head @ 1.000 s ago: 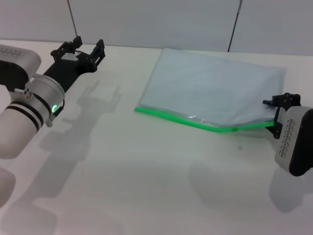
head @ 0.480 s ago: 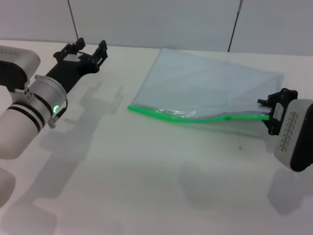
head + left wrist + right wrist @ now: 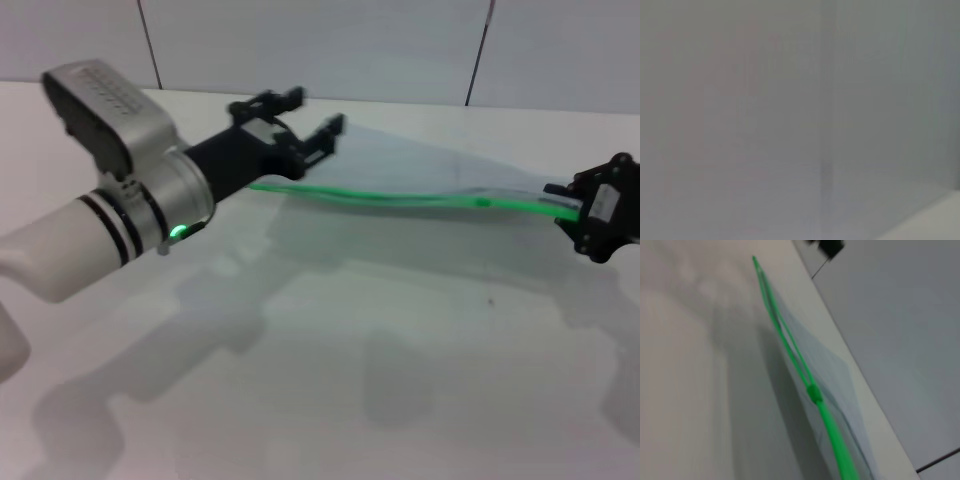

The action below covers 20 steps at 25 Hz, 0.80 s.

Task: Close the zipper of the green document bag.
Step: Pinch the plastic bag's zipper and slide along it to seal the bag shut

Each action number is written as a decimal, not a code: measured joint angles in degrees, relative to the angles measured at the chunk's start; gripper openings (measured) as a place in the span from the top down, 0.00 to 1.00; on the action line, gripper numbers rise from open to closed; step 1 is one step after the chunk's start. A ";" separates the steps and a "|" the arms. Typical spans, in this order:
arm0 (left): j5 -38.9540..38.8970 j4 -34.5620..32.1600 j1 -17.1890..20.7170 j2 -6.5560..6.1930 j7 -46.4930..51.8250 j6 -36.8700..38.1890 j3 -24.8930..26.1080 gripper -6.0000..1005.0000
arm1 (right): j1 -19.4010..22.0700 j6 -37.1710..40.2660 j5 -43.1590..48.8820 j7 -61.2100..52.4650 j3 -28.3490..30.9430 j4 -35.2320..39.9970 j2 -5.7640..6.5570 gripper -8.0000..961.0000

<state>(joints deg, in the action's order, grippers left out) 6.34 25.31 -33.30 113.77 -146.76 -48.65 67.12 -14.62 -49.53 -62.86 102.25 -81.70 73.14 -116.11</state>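
The green document bag (image 3: 420,175) sits toward the far right part of the white tabletop (image 3: 330,380). Its near long edge is raised off the surface, while the far part of the pouch slopes down toward the tabletop's far edge. The zipper (image 3: 400,197) runs along that raised edge as a bright green line sagging slightly at mid-length. In the right wrist view the zipper (image 3: 790,347) shows two green tracks parted along the stretch toward the far end and joined into one solid strip on the near side of the slider tab (image 3: 814,392). In the head view the slider tab (image 3: 482,201) lies toward the right end of the strip.

The right hand (image 3: 562,203) is at the right edge of the tabletop, at the right end of the zipper, with the green strip running into it. Its fingers are nearly closed on the strip.

The left hand (image 3: 300,128) hangs above the far middle of the tabletop, at the left end of the zipper. Its fingers are spread apart and hold nothing; whether they touch the bag cannot be told. The left wrist view shows a grey wall (image 3: 790,100) and a corner of the white tabletop.
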 joint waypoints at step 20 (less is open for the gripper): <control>50.31 19.03 -0.64 -0.53 8.69 0.43 7.94 0.38 | -3.46 -4.47 -1.11 -7.42 1.33 -1.70 -0.06 0.92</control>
<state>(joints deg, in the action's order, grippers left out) 56.66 44.34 -33.94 113.23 -138.06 -48.21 75.06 -18.08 -54.00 -63.98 94.83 -80.37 71.44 -116.17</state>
